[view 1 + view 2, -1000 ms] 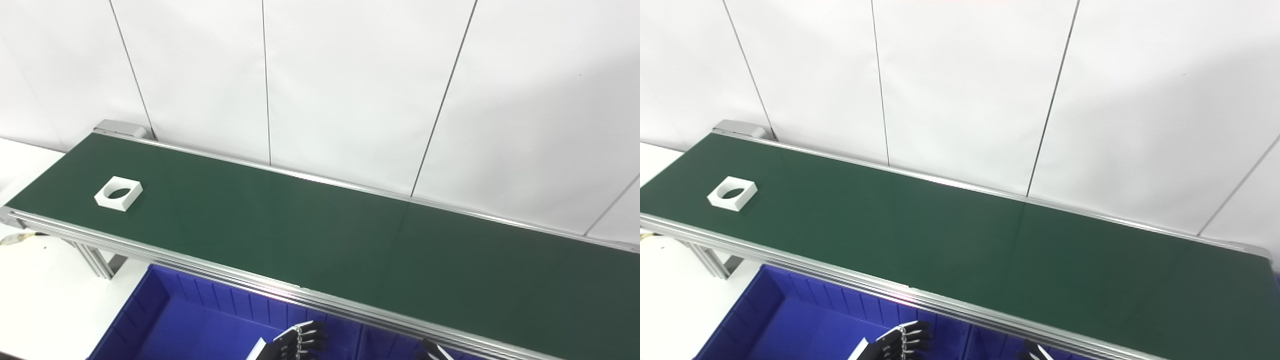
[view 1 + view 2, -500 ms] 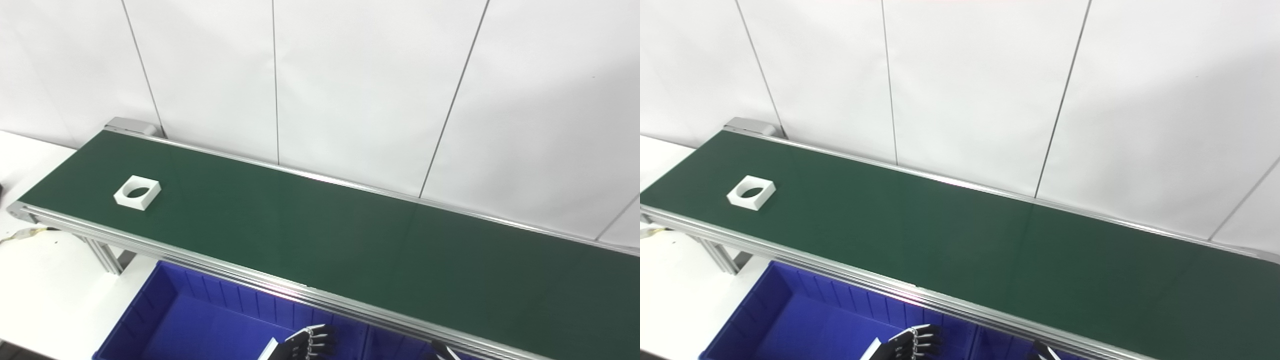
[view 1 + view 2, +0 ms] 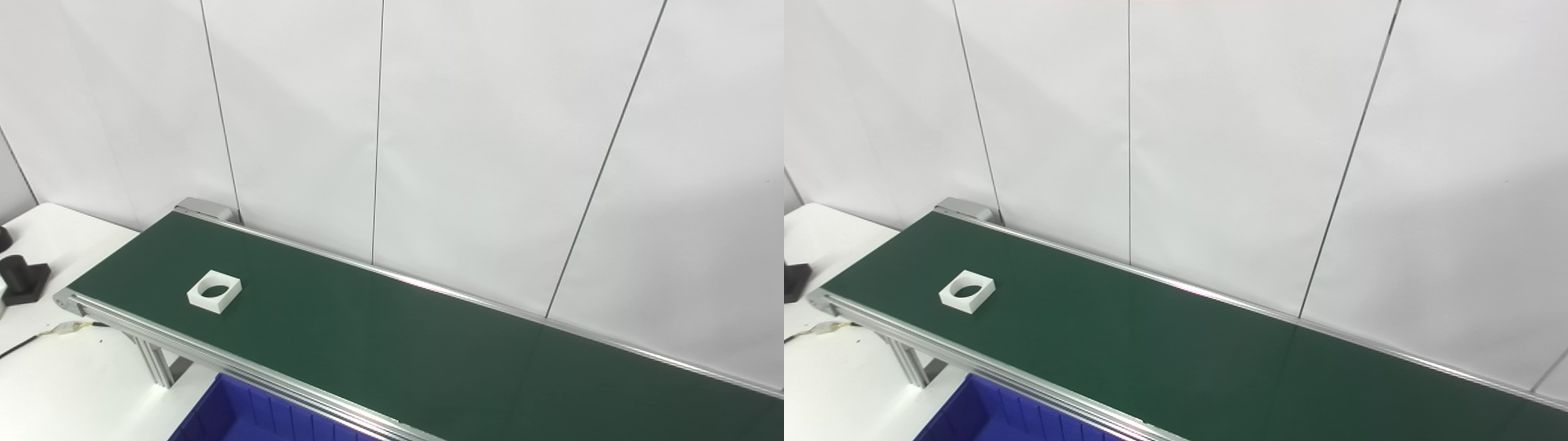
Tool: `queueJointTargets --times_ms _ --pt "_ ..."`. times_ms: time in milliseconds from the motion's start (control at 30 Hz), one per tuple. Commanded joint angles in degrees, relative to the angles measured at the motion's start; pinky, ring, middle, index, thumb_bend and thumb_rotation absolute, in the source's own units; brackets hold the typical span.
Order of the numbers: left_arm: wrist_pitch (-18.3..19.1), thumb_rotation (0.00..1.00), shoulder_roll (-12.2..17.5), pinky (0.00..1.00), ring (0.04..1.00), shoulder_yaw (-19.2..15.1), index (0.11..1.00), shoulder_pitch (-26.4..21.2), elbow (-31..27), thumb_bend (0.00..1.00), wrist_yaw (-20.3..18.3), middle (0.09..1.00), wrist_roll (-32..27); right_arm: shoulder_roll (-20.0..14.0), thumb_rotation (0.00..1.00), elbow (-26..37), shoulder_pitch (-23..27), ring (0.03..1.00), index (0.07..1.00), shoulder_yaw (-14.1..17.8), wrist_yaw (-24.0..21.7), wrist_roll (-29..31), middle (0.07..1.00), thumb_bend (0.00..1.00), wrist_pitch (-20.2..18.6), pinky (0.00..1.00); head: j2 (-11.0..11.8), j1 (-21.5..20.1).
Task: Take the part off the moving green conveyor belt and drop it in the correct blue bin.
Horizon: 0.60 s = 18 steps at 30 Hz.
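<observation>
White and square with a round hole through it, the part (image 3: 214, 291) lies flat on the green conveyor belt (image 3: 392, 343), close to the belt's left end and nearer its front rail than the back one. A corner of the blue bin (image 3: 245, 416) shows below the front rail. Neither hand is in view, so I cannot tell the state of the fingers. A black block (image 3: 21, 278) stands on the white worktop (image 3: 67, 380) past the belt's left end.

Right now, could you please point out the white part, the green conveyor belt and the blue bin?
white part (image 3: 214, 291): left eye view, on its square top face beside the round hole.
green conveyor belt (image 3: 380, 343): left eye view, bare belt surface mid-length.
blue bin (image 3: 968, 413): right eye view, its ribbed inner wall.
</observation>
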State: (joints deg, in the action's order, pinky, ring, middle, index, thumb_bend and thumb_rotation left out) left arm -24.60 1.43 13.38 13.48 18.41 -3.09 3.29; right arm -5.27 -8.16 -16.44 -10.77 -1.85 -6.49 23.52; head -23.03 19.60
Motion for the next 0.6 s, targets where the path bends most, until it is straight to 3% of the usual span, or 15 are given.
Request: queueJointTargets --times_ms 0,100,567 --pt "-2.33 0.54 0.21 0.63 0.692 0.09 0.775 -0.46 -2.32 0.76 0.65 0.74 -0.28 0.29 0.44 0.66 0.84 0.731 0.884 -0.03 0.46 -0.24 0.795 0.41 3.23 0.63 -0.02 0.02" --pt "-2.33 0.56 0.55 0.63 0.686 -0.06 0.772 -0.14 -3.41 0.77 0.79 0.736 -0.24 0.31 0.46 0.58 0.93 0.724 0.882 -0.04 0.62 -0.49 0.791 0.41 3.29 0.62 -0.14 -0.15" --pt "-2.25 0.39 3.06 0.6 0.657 -2.57 0.713 0.49 -17.54 0.83 0.01 0.705 0.61 0.46 0.48 0.3 1.19 0.726 0.874 0.16 0.3 0.56 0.792 0.43 3.33 0.62 -0.75 -0.08"
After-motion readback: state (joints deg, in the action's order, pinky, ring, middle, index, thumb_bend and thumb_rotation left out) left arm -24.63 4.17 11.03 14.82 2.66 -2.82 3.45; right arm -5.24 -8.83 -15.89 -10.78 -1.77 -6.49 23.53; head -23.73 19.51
